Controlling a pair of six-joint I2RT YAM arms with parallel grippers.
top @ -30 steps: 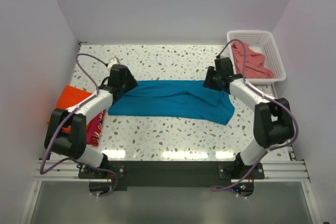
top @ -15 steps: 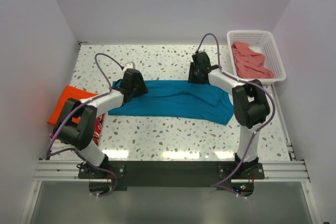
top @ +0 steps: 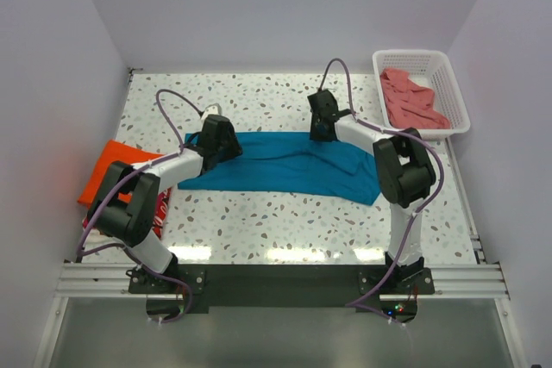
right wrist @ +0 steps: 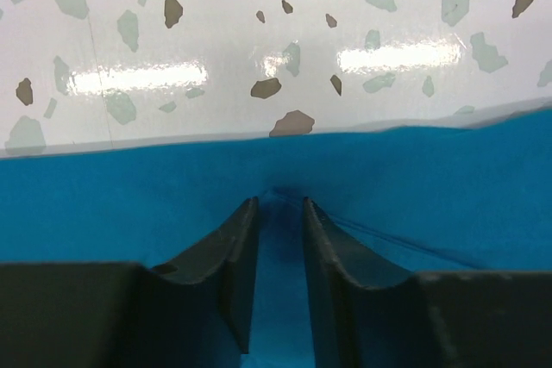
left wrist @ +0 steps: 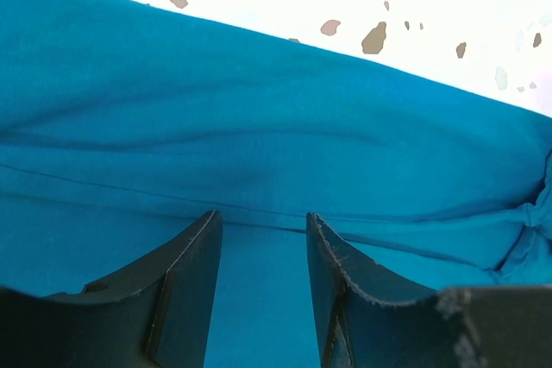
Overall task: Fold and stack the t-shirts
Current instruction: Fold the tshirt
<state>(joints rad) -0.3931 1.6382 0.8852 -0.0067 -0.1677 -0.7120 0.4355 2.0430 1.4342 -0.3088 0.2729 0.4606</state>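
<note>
A teal-blue t-shirt (top: 285, 165) lies in a long flat band across the middle of the table. My left gripper (top: 226, 140) rests on its far left part, open, with smooth teal cloth (left wrist: 259, 127) under and between the fingers (left wrist: 194, 273). My right gripper (top: 321, 128) sits at the shirt's far edge. Its jaws stand narrow but open, and a small pucker of cloth (right wrist: 280, 200) has gathered between the tips. An orange t-shirt (top: 112, 170) lies at the left over a magenta-red one (top: 157, 206). A salmon-pink t-shirt (top: 412, 97) lies in the basket.
The white lattice basket (top: 452, 85) stands at the back right corner. Speckled tabletop (top: 259, 213) shows in front of the teal shirt, and more of it (right wrist: 259, 40) lies just beyond the shirt's far edge. White walls close in the table at the left, back and right.
Both grippers have moved inward along the teal shirt's far edge, the left one rightward and the right one leftward. In the last half second they have barely shifted.
</note>
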